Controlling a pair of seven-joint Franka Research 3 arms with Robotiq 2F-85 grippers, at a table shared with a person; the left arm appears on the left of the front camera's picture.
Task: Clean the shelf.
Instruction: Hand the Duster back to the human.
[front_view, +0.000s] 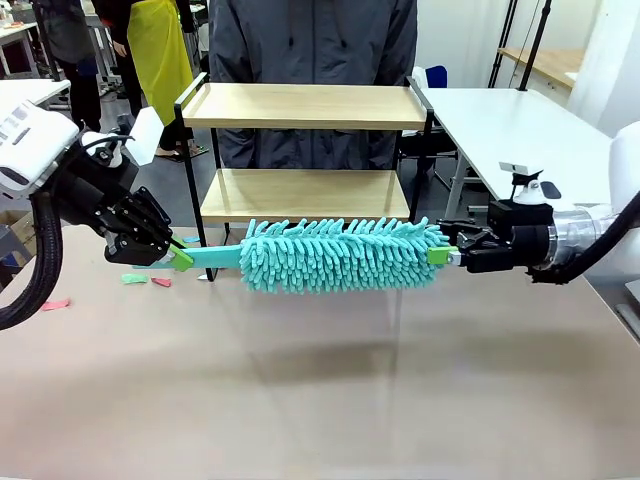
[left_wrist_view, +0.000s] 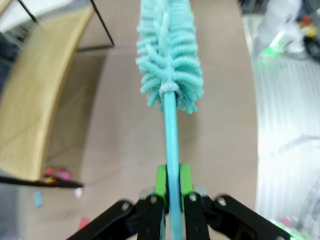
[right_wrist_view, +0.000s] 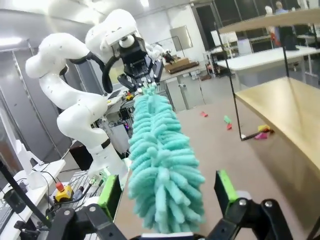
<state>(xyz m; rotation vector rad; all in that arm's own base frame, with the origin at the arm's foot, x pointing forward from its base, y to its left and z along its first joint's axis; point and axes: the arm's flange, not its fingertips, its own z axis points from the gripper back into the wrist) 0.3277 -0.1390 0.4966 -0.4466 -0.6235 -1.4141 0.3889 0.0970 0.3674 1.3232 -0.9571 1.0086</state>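
The shelf (front_view: 305, 106) stands at the table's far side, two light boards in a black frame. In front of it a teal fluffy duster (front_view: 340, 255) hangs level above the table. My left gripper (front_view: 180, 258) is shut on the duster's thin teal handle (left_wrist_view: 171, 135); the left wrist view shows the handle pinched between the green pads of the left gripper (left_wrist_view: 172, 182). My right gripper (front_view: 445, 250) is open at the duster's other end. In the right wrist view the fluffy tip of the duster (right_wrist_view: 160, 155) lies between the spread fingers of the right gripper (right_wrist_view: 167, 190). One shelf board (right_wrist_view: 285, 105) lies to its right.
A person (front_view: 310, 40) stands just behind the shelf. Small pink and green scraps (front_view: 135, 279) lie on the table at the left, with another pink scrap (front_view: 55, 303) nearer the edge. A white table (front_view: 510, 120) stands at the back right. The near half of the table is free.
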